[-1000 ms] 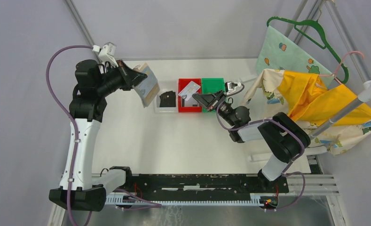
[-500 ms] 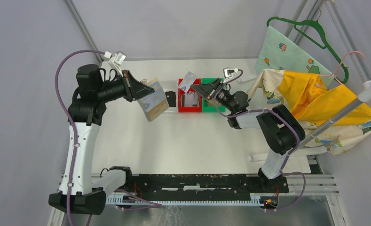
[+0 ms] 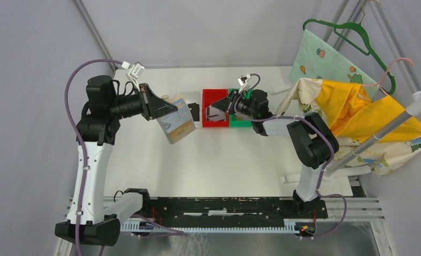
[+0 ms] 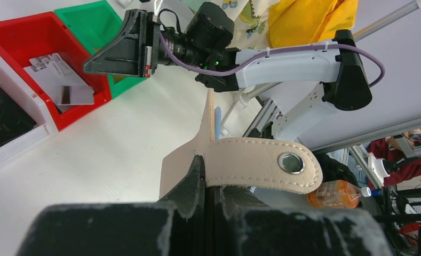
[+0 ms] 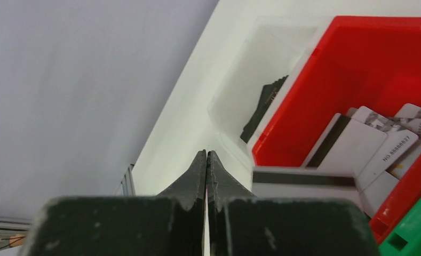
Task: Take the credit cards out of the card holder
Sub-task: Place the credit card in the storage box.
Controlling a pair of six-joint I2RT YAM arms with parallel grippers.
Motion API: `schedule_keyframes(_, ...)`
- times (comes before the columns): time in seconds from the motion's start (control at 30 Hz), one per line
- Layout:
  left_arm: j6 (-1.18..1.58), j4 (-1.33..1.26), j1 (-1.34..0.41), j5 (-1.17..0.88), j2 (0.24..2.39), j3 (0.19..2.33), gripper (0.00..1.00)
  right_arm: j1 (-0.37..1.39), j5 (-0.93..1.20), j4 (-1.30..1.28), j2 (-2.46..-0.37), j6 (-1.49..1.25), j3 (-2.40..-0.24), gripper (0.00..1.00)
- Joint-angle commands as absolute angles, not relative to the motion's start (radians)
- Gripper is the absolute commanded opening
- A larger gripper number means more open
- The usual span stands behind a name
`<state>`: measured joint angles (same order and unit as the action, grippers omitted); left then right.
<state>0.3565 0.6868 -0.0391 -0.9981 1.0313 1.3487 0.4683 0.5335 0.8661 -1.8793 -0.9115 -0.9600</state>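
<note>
My left gripper (image 3: 169, 110) is shut on the beige card holder (image 3: 176, 125), which hangs in the air left of the bins. In the left wrist view its snap tab (image 4: 251, 162) sticks out past my closed fingertips (image 4: 205, 160). My right gripper (image 3: 211, 112) is over the red bin (image 3: 214, 92), its jaws pressed together (image 5: 206, 153) with no card showing between the tips. A silvery-grey credit card with a black stripe (image 5: 304, 178) lies just beside those fingers, on other credit cards (image 5: 379, 144) in the red bin. A black credit card (image 5: 261, 106) sits in the white bin.
A green bin (image 3: 240, 124) stands to the right of the red one, partly under my right arm. Yellow and patterned cloths (image 3: 357, 114) and a green hanger (image 3: 352, 32) hang on a rack at the right edge of the table.
My right gripper carried a grey card up and left, then down into the red bin, where the card now lies apart from the tips. My left arm swung the card holder toward the front of the table.
</note>
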Motion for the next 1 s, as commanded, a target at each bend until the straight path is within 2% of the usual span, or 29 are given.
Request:
schedule_keyframes(0.0, 0.321, 0.662, -0.037, -1.043, 1.025, 1.378, 0.02, 0.465, 0.544, 0.759, -1.884, -0.794, -1.011, 0.0)
schedule_keyframes(0.23, 0.325, 0.658, -0.036, -1.046, 1.032, 1.38, 0.02, 0.465, 0.475, 0.675, -1.796, -0.7, -1.007, 0.0)
schedule_keyframes(0.43, 0.342, 0.64, -0.036, -1.047, 1.036, 1.382, 0.02, 0.48, 0.472, 0.602, -1.611, -0.581, -0.961, 0.08)
schedule_keyframes(0.53, 0.357, 0.622, -0.036, -1.049, 1.039, 1.384, 0.02, 0.509, 0.483, 0.527, -1.535, -0.521, -0.929, 0.09)
schedule_keyframes(0.63, 0.363, 0.619, -0.036, -1.061, 1.044, 1.388, 0.02, 0.55, 0.507, 0.565, -1.457, -0.505, -0.849, 0.25)
schedule_keyframes(0.8, 0.337, 0.657, -0.038, -1.149, 1.052, 1.377, 0.02, 0.572, 0.709, 0.597, -1.293, -0.445, -0.85, 0.69)
schedule_keyframes(0.87, 0.323, 0.666, -0.037, -1.18, 1.047, 1.366, 0.02, 0.573, 0.808, 0.673, -1.236, -0.478, -0.854, 0.93)
schedule_keyframes(0.9, 0.321, 0.667, -0.038, -1.195, 1.046, 1.361, 0.02, 0.576, 0.852, 0.703, -1.219, -0.506, -0.859, 0.98)
schedule_keyframes(0.97, 0.322, 0.666, -0.039, -1.224, 1.045, 1.355, 0.02, 0.592, 0.922, 0.779, -1.204, -0.565, -0.873, 0.98)
